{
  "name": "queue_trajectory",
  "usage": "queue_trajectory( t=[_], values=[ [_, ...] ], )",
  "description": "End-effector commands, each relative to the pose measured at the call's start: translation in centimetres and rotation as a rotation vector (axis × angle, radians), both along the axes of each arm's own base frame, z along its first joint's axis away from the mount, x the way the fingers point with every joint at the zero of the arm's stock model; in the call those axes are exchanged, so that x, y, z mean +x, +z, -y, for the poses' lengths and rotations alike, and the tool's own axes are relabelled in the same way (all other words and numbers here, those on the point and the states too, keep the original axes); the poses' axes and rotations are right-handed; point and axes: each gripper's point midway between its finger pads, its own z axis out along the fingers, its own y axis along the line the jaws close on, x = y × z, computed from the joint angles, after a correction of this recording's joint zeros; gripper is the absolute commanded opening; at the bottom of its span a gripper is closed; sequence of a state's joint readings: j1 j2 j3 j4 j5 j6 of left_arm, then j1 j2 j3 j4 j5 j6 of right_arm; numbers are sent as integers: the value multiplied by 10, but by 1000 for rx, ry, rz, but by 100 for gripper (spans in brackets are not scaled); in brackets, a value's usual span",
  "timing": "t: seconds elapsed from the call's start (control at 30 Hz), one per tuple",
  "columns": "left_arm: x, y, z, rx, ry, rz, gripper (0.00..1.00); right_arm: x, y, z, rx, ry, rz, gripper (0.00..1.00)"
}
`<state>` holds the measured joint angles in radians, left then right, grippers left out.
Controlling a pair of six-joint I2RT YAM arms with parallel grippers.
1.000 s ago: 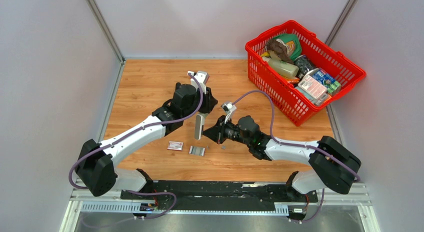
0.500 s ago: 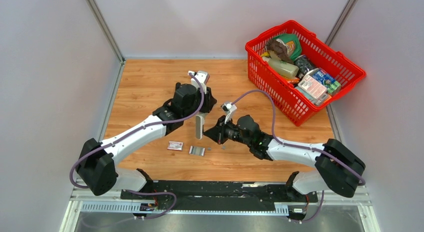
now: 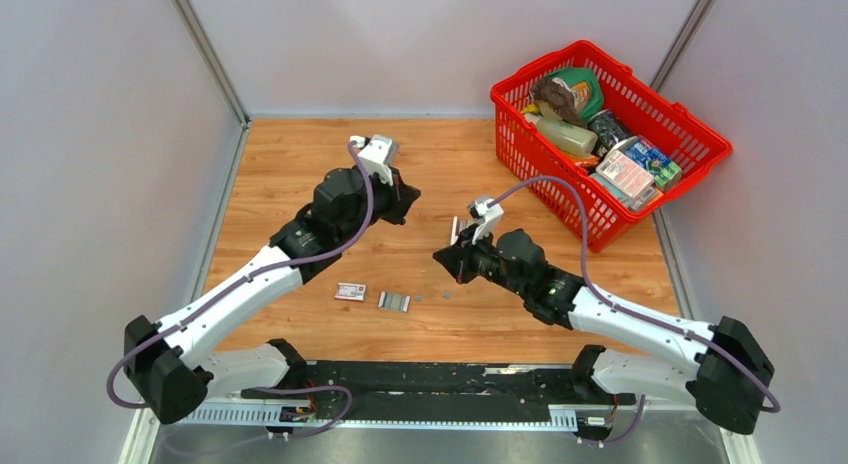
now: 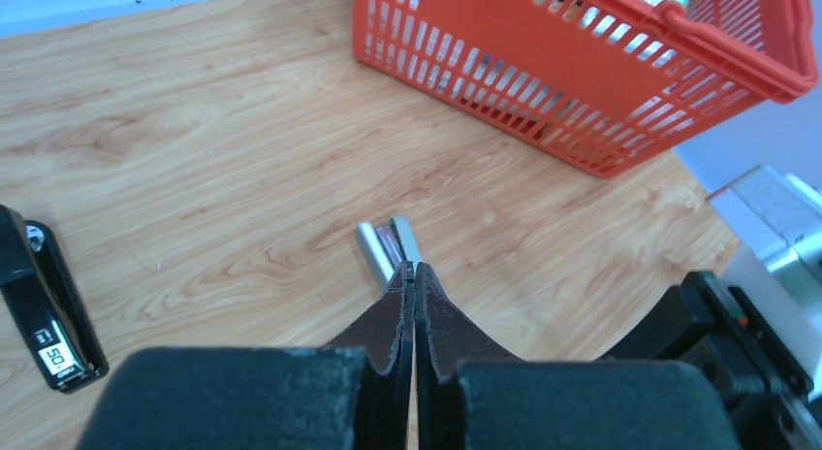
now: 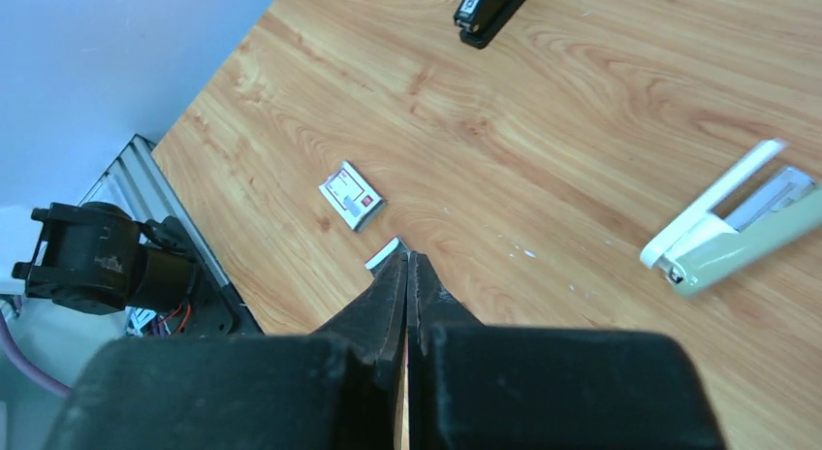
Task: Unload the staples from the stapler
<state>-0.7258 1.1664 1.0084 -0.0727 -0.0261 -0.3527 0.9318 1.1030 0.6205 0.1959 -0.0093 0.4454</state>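
Observation:
The black stapler (image 4: 48, 309) lies flat on the wooden table and also shows far ahead in the right wrist view (image 5: 492, 9). My left arm hides it in the top view. A short strip of silvery staples (image 3: 394, 301) lies near the front edge, partly behind my right fingertips in the right wrist view (image 5: 385, 253). A few loose bits (image 3: 420, 297) lie beside it. My left gripper (image 3: 404, 198) (image 4: 414, 268) is shut and empty above the table. My right gripper (image 3: 441, 256) (image 5: 406, 256) is shut and empty, above and to the right of the staples.
A pale grey-white oblong bar (image 3: 456, 229) (image 5: 732, 222) lies opened on the table between the grippers, its silvery end ahead of my left fingertips (image 4: 386, 246). A small white-and-red box (image 3: 350, 292) (image 5: 351, 196) lies left of the staples. A red basket (image 3: 540, 66) (image 4: 543, 72) of groceries stands back right.
My left gripper held the pale bar upright; it has let go and risen. The bar now lies on the table. My right gripper has drawn back to the right.

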Motion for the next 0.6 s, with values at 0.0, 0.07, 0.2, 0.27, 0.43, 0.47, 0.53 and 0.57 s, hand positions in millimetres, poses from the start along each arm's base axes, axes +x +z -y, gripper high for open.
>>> queue_trajectory(
  t=[0.0,0.07,0.2,0.27,0.43,0.47,0.53,0.57],
  values=[
    [-13,35,-12,-51,-2,64,0,3,16,27,-42,-84,61,0],
    [-17,37,-14,-56,-6,66,0,0,20,37,-53,-101,71,0],
    [-22,27,-11,-43,-37,32,0,-1,18,54,-95,-148,59,7],
    [-23,19,-7,-42,-51,9,1,-2,17,60,-115,-163,52,18],
    [-19,-12,6,-16,-75,-82,25,6,12,78,-193,-254,35,51],
    [-17,-18,9,-8,-76,-96,31,9,11,81,-213,-271,32,57],
    [-15,-28,13,-3,-78,-124,39,14,10,85,-249,-307,25,66],
    [-14,-33,14,0,-75,-134,41,16,8,88,-267,-327,19,69]
  ],
)
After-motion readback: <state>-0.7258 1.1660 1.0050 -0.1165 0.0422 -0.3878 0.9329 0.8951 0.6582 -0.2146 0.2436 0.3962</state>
